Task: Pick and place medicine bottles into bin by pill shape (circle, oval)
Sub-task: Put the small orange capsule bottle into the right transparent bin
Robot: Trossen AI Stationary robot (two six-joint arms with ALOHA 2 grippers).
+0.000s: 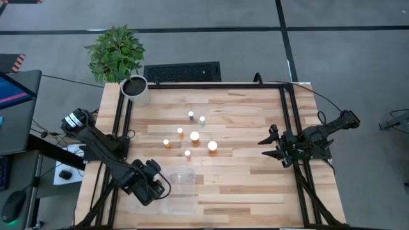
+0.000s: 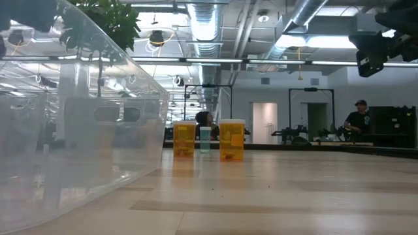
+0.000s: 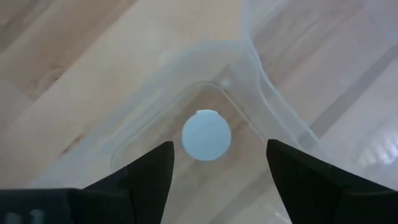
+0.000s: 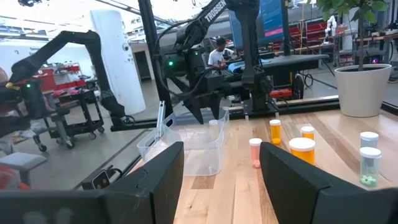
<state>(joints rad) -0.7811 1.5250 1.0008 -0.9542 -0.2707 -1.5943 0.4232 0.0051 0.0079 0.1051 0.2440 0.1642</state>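
A small bottle with a round white cap [image 3: 206,135] stands upright in a corner of the clear two-compartment bin [image 1: 185,172]. My left gripper [image 1: 161,185] hangs open above it, pointing down, with its fingers on either side of the cap and apart from it. Several more white-capped bottles stand on their bases at the table's middle, some orange [image 1: 212,147], [image 1: 194,136], [image 1: 167,144], some clear or greenish [image 1: 190,115], [image 1: 202,119]. My right gripper [image 1: 271,145] waits open and empty above the table's right side and looks across at the bottles [image 4: 302,149] and the bin [image 4: 199,146].
A white plant pot [image 1: 135,89] stands at the far left corner. Black frame rails [image 1: 289,121] run along both sides of the table. The bin's wall [image 2: 98,130] fills the low view's left, with two orange bottles [image 2: 231,139] beyond it. People show in the room behind.
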